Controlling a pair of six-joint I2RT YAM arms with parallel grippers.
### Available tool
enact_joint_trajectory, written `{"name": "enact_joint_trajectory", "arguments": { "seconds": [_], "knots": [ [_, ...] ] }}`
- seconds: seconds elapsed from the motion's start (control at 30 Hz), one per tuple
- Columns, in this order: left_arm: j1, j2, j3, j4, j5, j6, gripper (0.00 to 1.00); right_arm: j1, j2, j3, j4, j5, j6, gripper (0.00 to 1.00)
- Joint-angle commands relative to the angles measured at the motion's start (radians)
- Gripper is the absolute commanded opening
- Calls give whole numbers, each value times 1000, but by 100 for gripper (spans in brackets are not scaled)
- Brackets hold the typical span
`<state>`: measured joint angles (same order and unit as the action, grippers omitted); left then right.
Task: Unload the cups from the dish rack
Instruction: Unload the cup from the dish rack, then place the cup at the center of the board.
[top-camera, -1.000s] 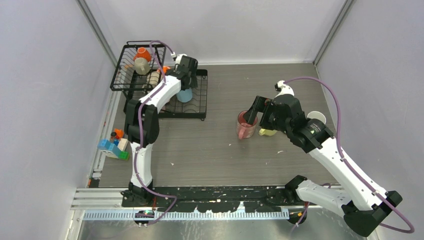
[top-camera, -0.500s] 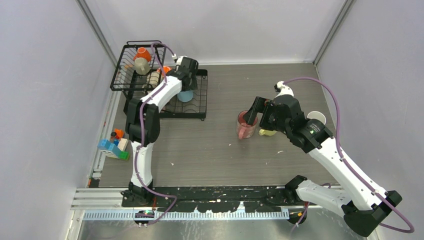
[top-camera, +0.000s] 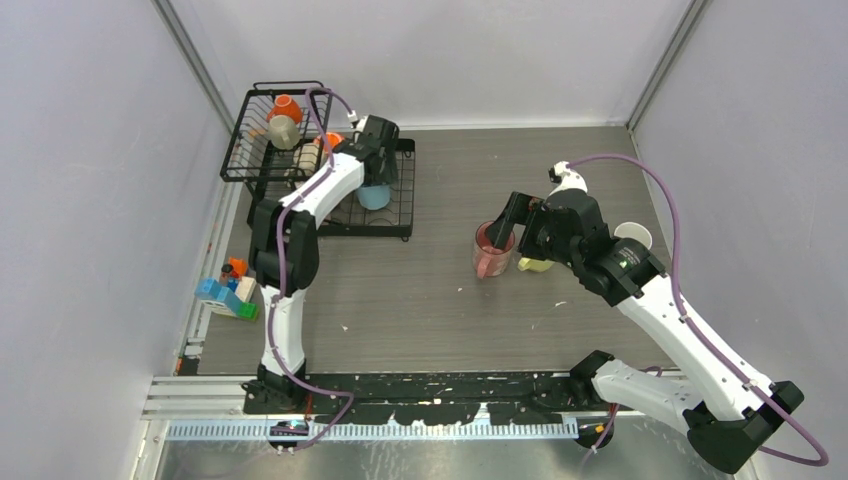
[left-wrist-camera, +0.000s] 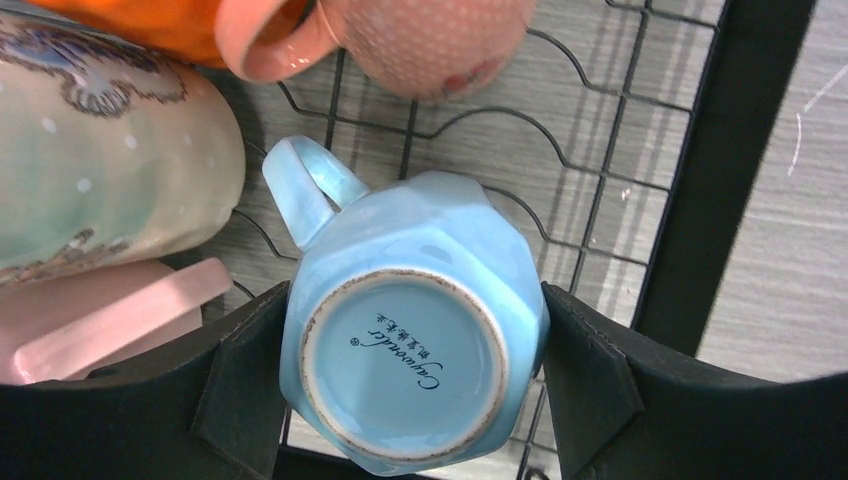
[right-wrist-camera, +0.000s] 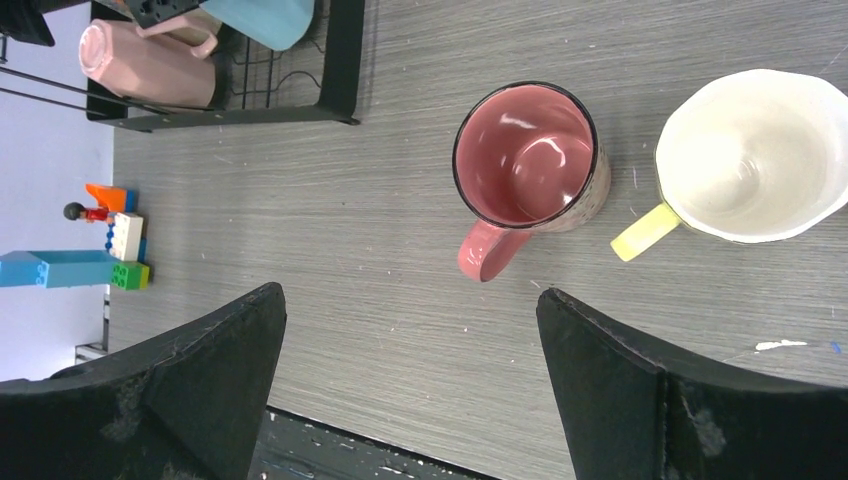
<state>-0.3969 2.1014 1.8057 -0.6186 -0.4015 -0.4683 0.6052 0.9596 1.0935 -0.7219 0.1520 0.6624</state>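
My left gripper (left-wrist-camera: 415, 345) is shut on an upside-down light blue mug (left-wrist-camera: 415, 320), one finger on each side, over the flat tray of the black dish rack (left-wrist-camera: 700, 180). From above, the mug (top-camera: 375, 196) sits in the tray's (top-camera: 398, 222) right part. Orange (top-camera: 287, 105) and beige (top-camera: 283, 131) mugs are in the basket section. Orange (left-wrist-camera: 170, 25), pink dotted (left-wrist-camera: 430, 40), pale patterned (left-wrist-camera: 100, 170) and pink (left-wrist-camera: 90, 320) mugs crowd around. My right gripper (right-wrist-camera: 410, 370) is open and empty above the table, near an upright pink mug (right-wrist-camera: 525, 155) and a cream mug with a yellow handle (right-wrist-camera: 750, 155).
A white mug (top-camera: 632, 238) stands on the table right of my right arm. Toy blocks (top-camera: 228, 295) lie at the table's left edge, also in the right wrist view (right-wrist-camera: 75, 265). Grey walls close in on the left, back and right.
My left gripper and the light blue mug have shifted slightly to the right and toward the near side of the tray. The right arm has not moved.
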Motion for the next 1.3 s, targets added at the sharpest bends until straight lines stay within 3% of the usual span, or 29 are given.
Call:
{"name": "enact_joint_trajectory", "arguments": {
  "seconds": [0.0, 0.37, 0.63, 1.27],
  "knots": [
    [-14, -116, 17, -14, 22, -14, 0, 5, -11, -10, 63, -2, 30, 100],
    [-16, -190, 79, -86, 102, -40, 0, 5, 22, -23, 168, -44, 70, 100],
    [-16, -242, 163, -166, 243, -96, 0, 4, 66, -33, 298, -88, 99, 100],
    [-16, -399, 91, -84, 642, -395, 0, -26, 277, -81, 831, -243, 131, 100]
  ]
}}
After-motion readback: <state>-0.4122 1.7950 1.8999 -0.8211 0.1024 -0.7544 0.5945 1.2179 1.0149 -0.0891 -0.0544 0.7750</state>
